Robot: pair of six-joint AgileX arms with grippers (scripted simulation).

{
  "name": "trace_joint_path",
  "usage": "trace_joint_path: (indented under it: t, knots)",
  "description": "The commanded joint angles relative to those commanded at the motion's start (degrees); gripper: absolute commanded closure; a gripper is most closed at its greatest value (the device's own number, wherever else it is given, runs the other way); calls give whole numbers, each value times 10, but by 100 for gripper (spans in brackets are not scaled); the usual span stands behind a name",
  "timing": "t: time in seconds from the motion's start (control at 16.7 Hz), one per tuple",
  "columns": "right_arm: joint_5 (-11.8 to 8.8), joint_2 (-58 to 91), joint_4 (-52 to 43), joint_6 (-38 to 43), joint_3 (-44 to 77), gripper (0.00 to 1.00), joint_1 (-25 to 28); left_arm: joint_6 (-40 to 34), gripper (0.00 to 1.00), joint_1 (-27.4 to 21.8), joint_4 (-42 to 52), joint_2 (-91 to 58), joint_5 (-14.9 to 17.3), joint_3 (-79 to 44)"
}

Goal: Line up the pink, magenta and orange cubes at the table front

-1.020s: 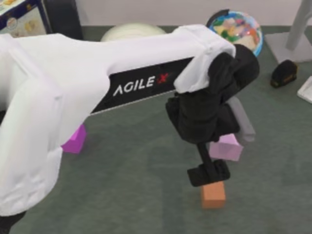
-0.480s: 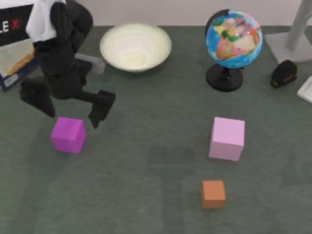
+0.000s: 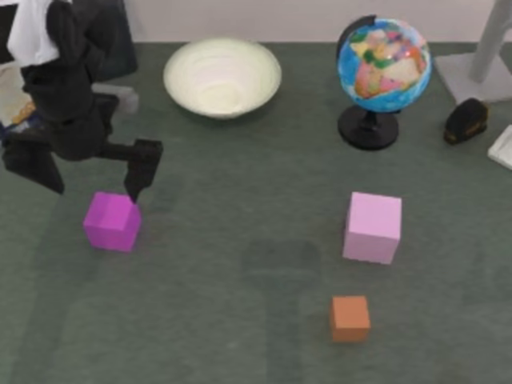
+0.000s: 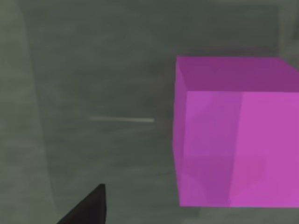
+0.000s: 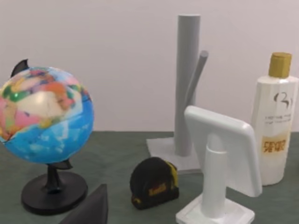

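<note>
Magenta cube [image 3: 112, 222] sits on the table's left side, flat on the dark green-grey tabletop [image 3: 240, 320], roughly mid-depth. Left gripper [image 3: 80, 180] hangs just above and behind it with its fingers spread wide: one black finger [image 3: 142, 168] comes down to the cube's rear upper edge at the right corner, the other reaches out past the cube's left side, so the cube is not between them and nothing is gripped. Left wrist view shows the same cube [image 4: 236, 133] close up, filling much of the frame, resting on bare felt, with only one dark fingertip [image 4: 86, 207] at the frame edge. Pink cube [image 3: 373, 226] stands on the right half of the table, well apart from the magenta one. Orange cube [image 3: 350, 318] lies just in front of the pink cube, nearer the front edge, a small gap between them; it is the closest of the three to the table front. Behind the cubes: cream bowl [image 3: 222, 78] at the back centre-left, globe [image 3: 383, 68] on a black stand at the back right, black tape measure [image 3: 466, 121] to the globe's right. Right gripper is out of the top view; its wrist camera looks at the globe [image 5: 44, 116], tape measure [image 5: 154, 183], a grey stand [image 5: 187, 88], a white stand [image 5: 222, 163] and a white bottle [image 5: 276, 126]; open or closed, cannot tell.
</note>
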State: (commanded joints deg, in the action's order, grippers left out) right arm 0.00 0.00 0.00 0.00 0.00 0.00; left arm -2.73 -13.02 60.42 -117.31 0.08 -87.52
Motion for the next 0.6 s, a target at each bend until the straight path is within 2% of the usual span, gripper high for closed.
trace_joint_path:
  t: [0.6]
  knots:
    - [0, 0, 0, 0, 0, 0, 0, 1, 0, 3, -170, -76, 1, 92]
